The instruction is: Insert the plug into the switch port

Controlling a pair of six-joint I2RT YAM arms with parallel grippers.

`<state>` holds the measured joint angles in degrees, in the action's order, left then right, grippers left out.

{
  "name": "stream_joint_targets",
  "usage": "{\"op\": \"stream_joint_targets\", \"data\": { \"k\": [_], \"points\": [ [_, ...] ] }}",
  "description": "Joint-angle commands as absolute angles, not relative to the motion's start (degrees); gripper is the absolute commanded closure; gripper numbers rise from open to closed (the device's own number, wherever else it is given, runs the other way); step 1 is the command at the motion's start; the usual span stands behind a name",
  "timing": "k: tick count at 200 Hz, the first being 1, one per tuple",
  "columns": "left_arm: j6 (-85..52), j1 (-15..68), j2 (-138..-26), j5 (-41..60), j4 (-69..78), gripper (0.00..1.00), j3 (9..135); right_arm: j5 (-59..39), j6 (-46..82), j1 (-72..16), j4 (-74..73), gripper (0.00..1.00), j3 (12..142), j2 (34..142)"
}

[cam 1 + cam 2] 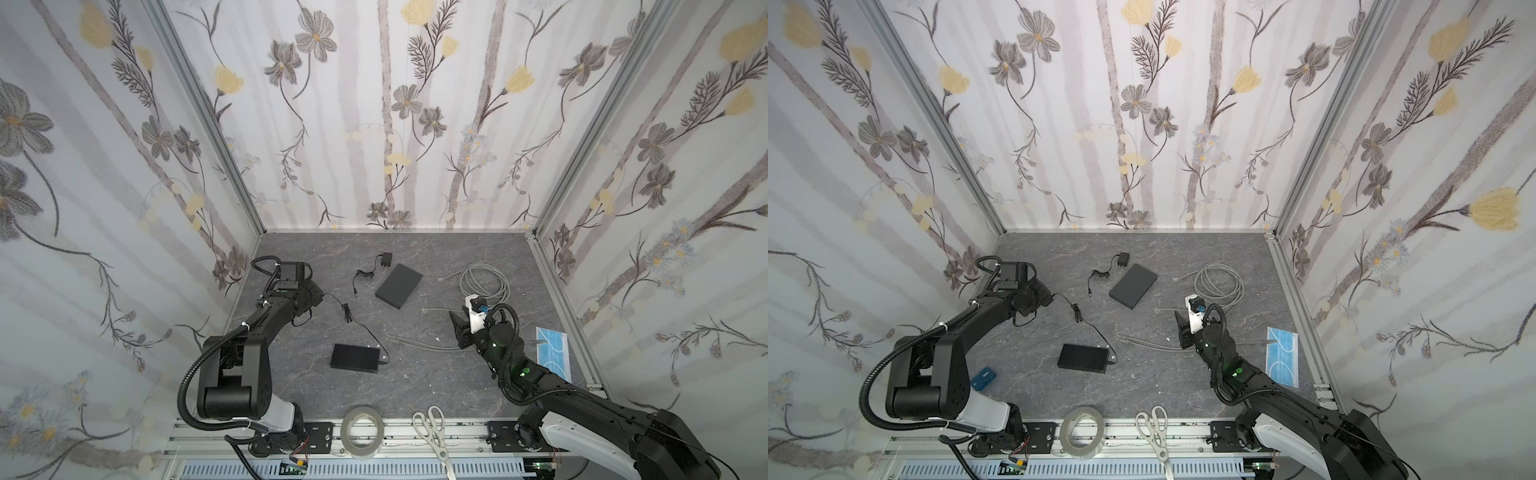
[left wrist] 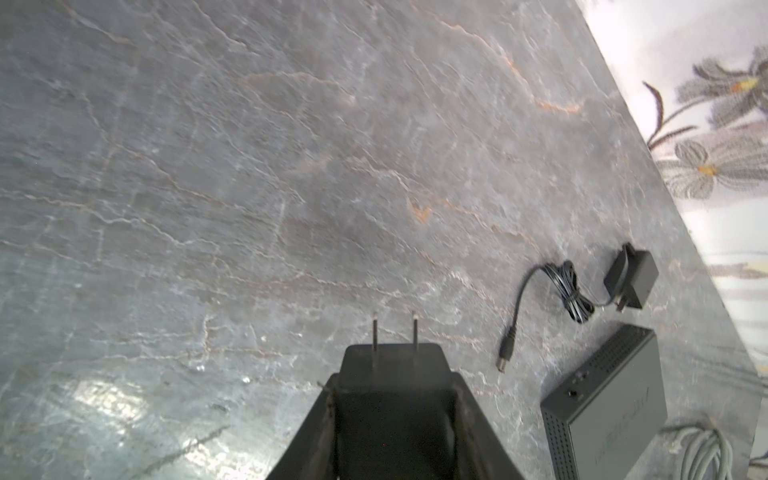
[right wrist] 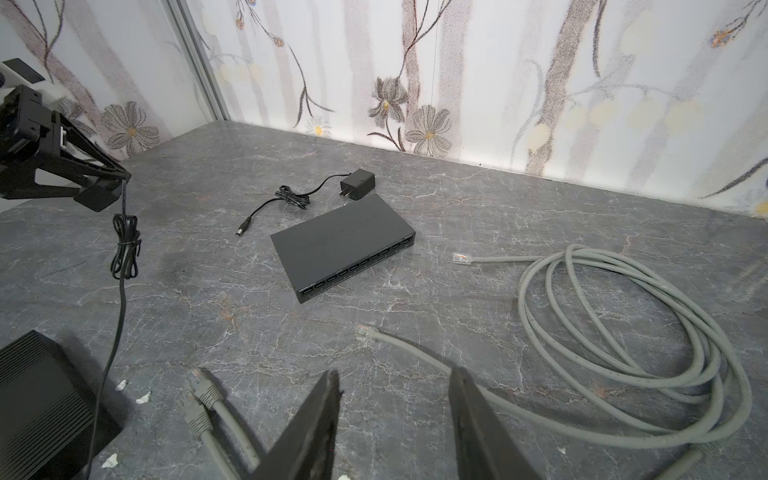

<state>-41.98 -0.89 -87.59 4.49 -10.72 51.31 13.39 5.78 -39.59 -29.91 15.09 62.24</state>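
My left gripper point(image 2: 392, 384) is shut on a black power adapter point(image 2: 392, 361), whose two prongs stick out past the fingertips above the floor. In both top views the left gripper point(image 1: 313, 297) point(image 1: 1044, 298) hovers at the left. The adapter's thin cord point(image 3: 120, 299) hangs down and runs to the near black switch point(image 1: 355, 358). A second switch point(image 3: 345, 245) lies farther back, its port row point(image 3: 357, 266) facing my right gripper point(image 3: 395, 376). That gripper is open and empty, and stands at the right point(image 1: 457, 326). A loose barrel plug point(image 3: 243, 230) lies beside the far switch.
A spare adapter point(image 3: 357, 183) lies behind the far switch. A coiled grey network cable point(image 1: 484, 282) and shorter grey cables point(image 3: 203, 388) lie near my right gripper. Tape roll point(image 1: 362, 431) and scissors point(image 1: 432, 432) rest on the front rail; a blue face mask point(image 1: 552, 353) lies at the right wall.
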Motion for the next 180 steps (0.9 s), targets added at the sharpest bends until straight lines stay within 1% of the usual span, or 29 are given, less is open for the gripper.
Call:
{"op": "stream_joint_targets", "data": {
  "k": [1, 49, 75, 112, 164, 174, 180],
  "points": [
    [-44.89, -3.87, -90.22, 1.83, -6.27, 0.69, 53.02, 12.92, 6.26, -39.64, -29.67, 0.55, 15.29, 62.68],
    [-47.9, -11.85, -101.42, 3.02, -4.31, 0.7, 59.39, 12.54, 6.11, -39.62, -29.47, 0.55, 15.69, 63.96],
    [-49.13, -15.02, -103.2, 2.46, -4.35, 0.7, 60.05, 12.57, 5.98, -39.62, -29.06, 0.56, 16.15, 64.84],
    [-50.16, -16.11, -102.47, -0.47, -6.58, 0.64, 60.41, 11.4, 6.13, -39.66, -29.2, 0.56, 16.84, 66.21],
    [-52.38, -16.15, -106.03, -0.7, -9.88, 0.63, 62.72, 10.55, 6.37, -39.71, -28.48, 0.56, 17.78, 68.2],
    [-52.09, -16.13, -106.32, -0.46, -9.58, 0.6, 62.49, 10.4, 6.33, -39.71, -28.39, 0.56, 17.82, 68.15],
    [-51.67, -16.13, -106.49, -0.09, -9.42, 0.56, 62.52, 10.46, 6.34, -39.65, -28.39, 0.56, 17.81, 68.12]
  ]
}}
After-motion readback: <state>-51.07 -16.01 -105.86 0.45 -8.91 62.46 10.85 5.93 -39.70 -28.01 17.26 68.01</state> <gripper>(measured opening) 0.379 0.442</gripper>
